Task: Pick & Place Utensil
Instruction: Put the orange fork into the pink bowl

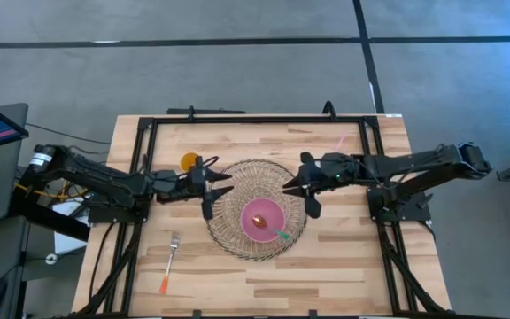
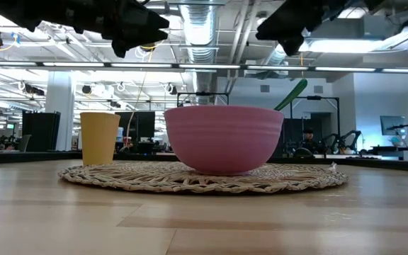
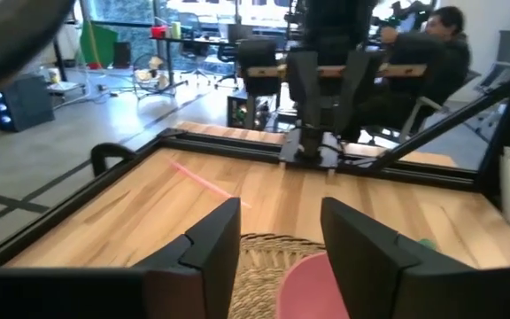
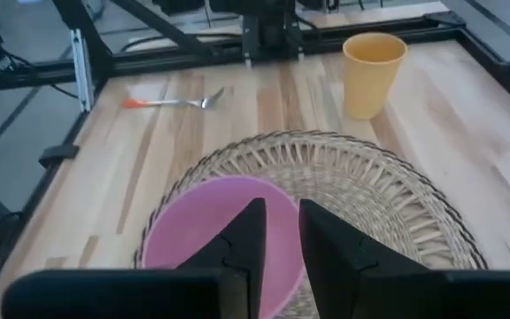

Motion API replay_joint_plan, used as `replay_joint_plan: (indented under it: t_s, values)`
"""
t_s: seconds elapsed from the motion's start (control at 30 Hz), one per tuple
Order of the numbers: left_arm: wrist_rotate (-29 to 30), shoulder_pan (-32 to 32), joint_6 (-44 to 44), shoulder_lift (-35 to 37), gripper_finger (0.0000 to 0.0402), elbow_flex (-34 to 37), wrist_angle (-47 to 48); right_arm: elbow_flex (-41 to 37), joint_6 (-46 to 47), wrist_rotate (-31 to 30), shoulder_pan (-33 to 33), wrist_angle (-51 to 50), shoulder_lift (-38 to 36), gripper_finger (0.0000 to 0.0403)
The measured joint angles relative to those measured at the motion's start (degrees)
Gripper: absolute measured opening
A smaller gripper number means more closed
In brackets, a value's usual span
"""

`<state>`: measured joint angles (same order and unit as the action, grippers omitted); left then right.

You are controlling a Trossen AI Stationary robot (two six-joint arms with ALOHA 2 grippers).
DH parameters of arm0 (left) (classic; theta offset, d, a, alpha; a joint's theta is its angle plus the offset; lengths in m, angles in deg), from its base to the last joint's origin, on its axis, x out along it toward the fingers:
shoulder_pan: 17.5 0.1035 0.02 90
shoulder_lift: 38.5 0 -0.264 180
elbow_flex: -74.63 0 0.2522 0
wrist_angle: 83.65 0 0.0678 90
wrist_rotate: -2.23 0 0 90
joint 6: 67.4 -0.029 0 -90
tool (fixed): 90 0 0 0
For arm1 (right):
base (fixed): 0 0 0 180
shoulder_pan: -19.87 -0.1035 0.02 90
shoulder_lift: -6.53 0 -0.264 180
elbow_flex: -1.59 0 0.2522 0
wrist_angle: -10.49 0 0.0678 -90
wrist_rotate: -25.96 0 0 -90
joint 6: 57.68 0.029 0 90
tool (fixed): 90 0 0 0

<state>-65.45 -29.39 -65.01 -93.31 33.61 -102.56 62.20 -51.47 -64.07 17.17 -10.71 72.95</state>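
Open lab floor behind, ducts overhead; a pale wood table [image 1: 326, 275] in a black frame. Woven mat [image 1: 257, 209] at centre, pink bowl [image 1: 262, 219] on it. A green-handled spoon [image 1: 277, 233] already rests in the bowl, its handle leaning out over the rim. Yellow cup [image 1: 189, 161] just off the mat's far-left edge.

Remaining utensil: fork [image 1: 169, 262] with orange handle, lying flat on bare wood near the front-left, well apart from the mat.

Left gripper [image 1: 216, 183] hovers above the mat's left edge, fingers apart, nothing between them. Right gripper [image 1: 301, 193] hovers above the mat's right side, fingers close together with a slim gap, empty as well.

Judgement: the fork is the next pick, and the left arm is nearer. Advise swinging back toward the front-left, lining the fingers across the handle rather than along it, and descending straight. The fork lies low on the wood, so pinch at the thicker orange handle. Carry high enough to clear the bowl's rim.
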Motion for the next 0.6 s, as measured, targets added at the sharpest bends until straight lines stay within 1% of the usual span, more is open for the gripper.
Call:
replay_joint_plan:
  t_s: [0.07, 0.2, 0.33, 0.47, 0.6]
  values:
    - [-0.1, -1.19, -0.48, -1.47, 0.0145, -1.49, -0.07, 0.03, -1.79, 0.0, 0.53, 0.52, 0.2, 0.0066]
    - [-0.05, -3.63, -3.62, -6.03, 0.0125, -5.7, -0.13, 0.02, -2.31, 0.0, 2.5, 1.23, -0.59, 0.0066]
    - [1.06, -5.51, -5.42, -10.58, 0.0121, -9.78, 0.86, 0.06, -2.31, -0.01, 4.67, 2.99, -2.13, 0.0066]
    - [6.08, -8.14, -5.1, -14.51, 0.0132, -13.08, 3.82, 0.09, -2.38, 0.0, 6.19, 3.89, -3.26, 0.0066]
    - [11.42, -11.0, -5.21, -20.18, 0.0146, -16.5, 4.46, 0.11, -6.17, 0.08, 6.99, 3.69, -3.35, 0.0066]
